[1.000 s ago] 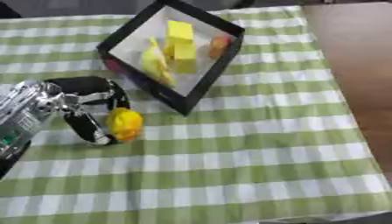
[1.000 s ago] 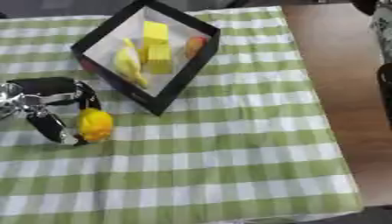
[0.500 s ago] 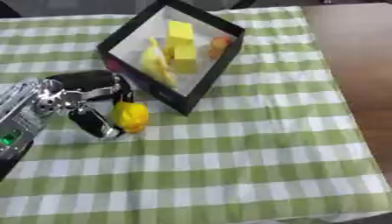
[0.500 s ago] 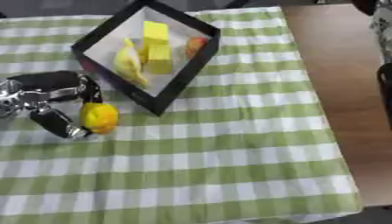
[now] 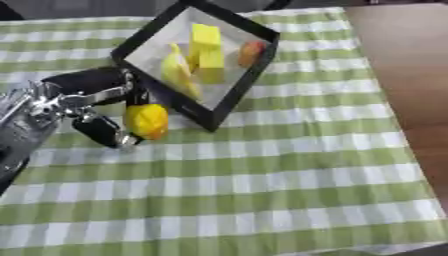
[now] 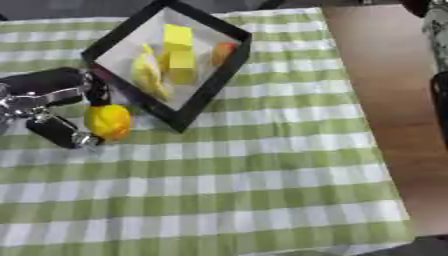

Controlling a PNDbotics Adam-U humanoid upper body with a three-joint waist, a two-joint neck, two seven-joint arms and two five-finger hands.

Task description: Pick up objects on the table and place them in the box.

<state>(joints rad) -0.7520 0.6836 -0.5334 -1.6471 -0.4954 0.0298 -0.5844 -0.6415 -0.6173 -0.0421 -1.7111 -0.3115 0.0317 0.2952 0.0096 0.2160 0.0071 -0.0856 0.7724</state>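
My left hand (image 5: pixel 92 105) comes in from the left edge, its black fingers and thumb curled round a yellow-orange fruit (image 5: pixel 146 120). The fruit hangs just off the near left wall of the black box (image 5: pixel 234 91). The box stands at the back of the green checked table and holds yellow blocks (image 5: pixel 206 45), a banana-like yellow piece (image 5: pixel 176 73) and a small orange-red fruit (image 5: pixel 252 49). My right hand shows in neither view.
The green and white checked cloth (image 5: pixel 262 180) covers the table, and a bare brown wooden strip (image 5: pixel 402 70) runs down its right side. A dark object (image 6: pixel 435 60) stands past the table's right edge.
My left hand has carried the yellow fruit up, from the open cloth to right beside the box's near wall. The grip on the fruit is unchanged.
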